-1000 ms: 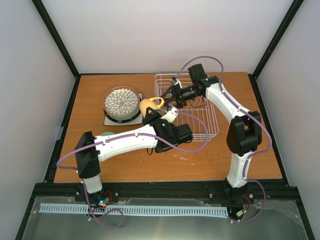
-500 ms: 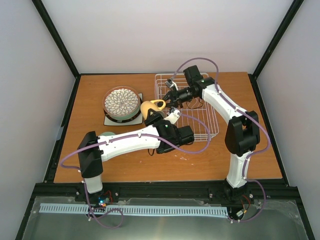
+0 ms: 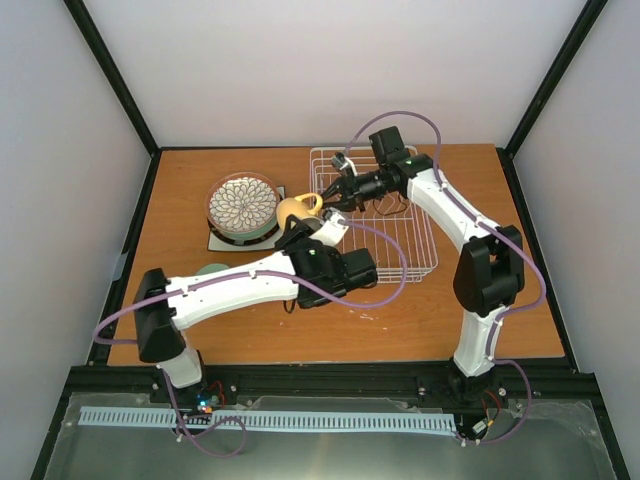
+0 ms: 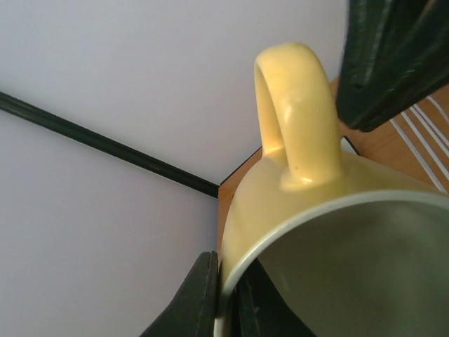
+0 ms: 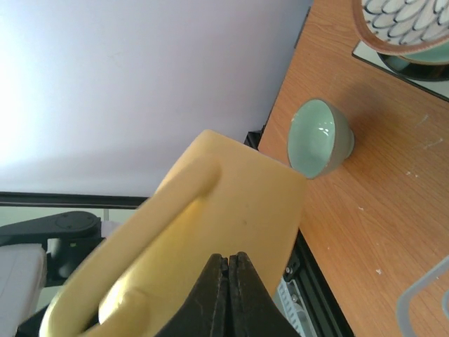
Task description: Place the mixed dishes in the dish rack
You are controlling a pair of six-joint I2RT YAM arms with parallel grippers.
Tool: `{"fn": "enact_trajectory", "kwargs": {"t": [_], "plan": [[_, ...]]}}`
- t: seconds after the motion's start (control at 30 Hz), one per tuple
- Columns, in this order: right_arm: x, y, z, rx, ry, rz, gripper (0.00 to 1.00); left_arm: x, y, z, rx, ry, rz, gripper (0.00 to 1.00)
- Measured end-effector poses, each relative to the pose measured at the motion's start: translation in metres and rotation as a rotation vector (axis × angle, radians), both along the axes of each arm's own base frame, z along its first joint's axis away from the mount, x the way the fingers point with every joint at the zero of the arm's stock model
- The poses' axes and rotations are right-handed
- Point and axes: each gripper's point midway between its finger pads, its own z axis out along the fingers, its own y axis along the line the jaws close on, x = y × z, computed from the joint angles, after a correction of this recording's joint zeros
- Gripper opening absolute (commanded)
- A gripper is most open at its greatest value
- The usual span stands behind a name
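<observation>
Yellow mug (image 3: 297, 210): being held off the worktop (image 3: 400, 320) at the dish rack's (image 3: 400, 235) 9 o'clock side, left claw (image 4: 226, 302) gripping its rim (image 4: 295, 225), right claw (image 5: 229, 270) sitting clenched, empty, just beside the handle (image 4: 298, 119).

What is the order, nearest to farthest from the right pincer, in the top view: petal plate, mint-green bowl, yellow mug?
1. yellow mug, just left of the right pincer.
2. petal plate, farther left.
3. mint-green bowl, near-left, farthest.

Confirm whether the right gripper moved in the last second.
Yes: right gripper shifted left toward the dish rack's left edge, now shut beside the yellow mug's handle.
</observation>
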Motion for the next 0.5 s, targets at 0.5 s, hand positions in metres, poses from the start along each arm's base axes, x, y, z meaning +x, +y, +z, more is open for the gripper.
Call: {"fn": "enact_trajectory", "kwargs": {"t": [0.5], "plan": [[0.001,0.003,0.027,0.024,-0.041,-0.032,0.22,-0.012,0.02,0.046,-0.188,-0.069,-0.01,0.01]]}}
